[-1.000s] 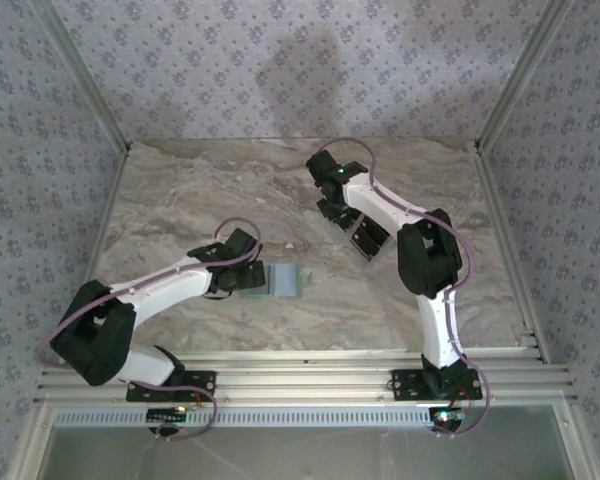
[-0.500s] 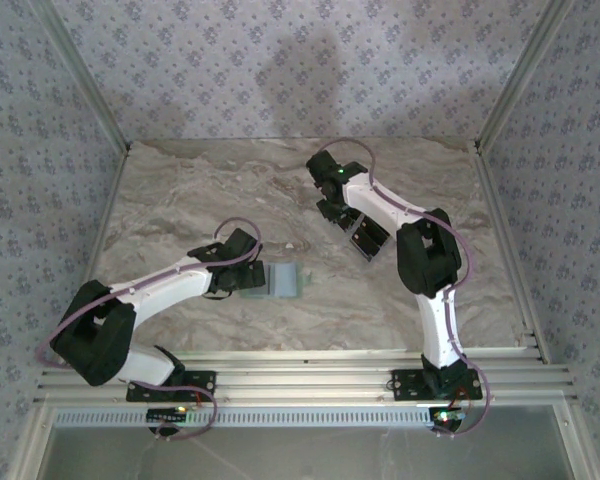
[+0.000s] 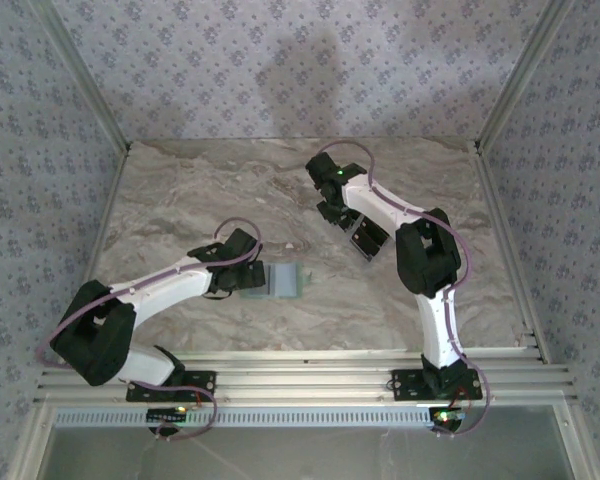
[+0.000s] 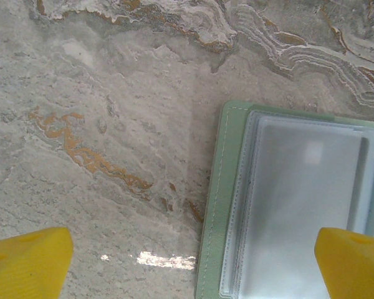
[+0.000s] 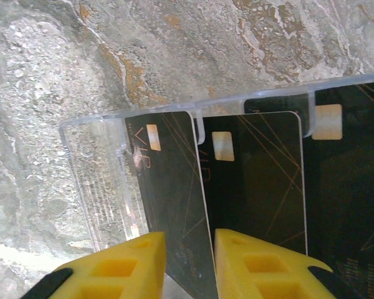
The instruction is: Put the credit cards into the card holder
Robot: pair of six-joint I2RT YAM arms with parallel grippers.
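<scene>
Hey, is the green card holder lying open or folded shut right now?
Open. The card holder lies flat on the table, its clear inner sleeves facing up inside the green stitched border.

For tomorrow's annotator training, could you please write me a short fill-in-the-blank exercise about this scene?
1. The card holder lying open on the table has a pale ____ cover.
2. The left gripper over it has its jaws wide ____.
3. The right wrist view shows ____ black cards standing in a clear rack.
Missing words: green; open; three.
</scene>
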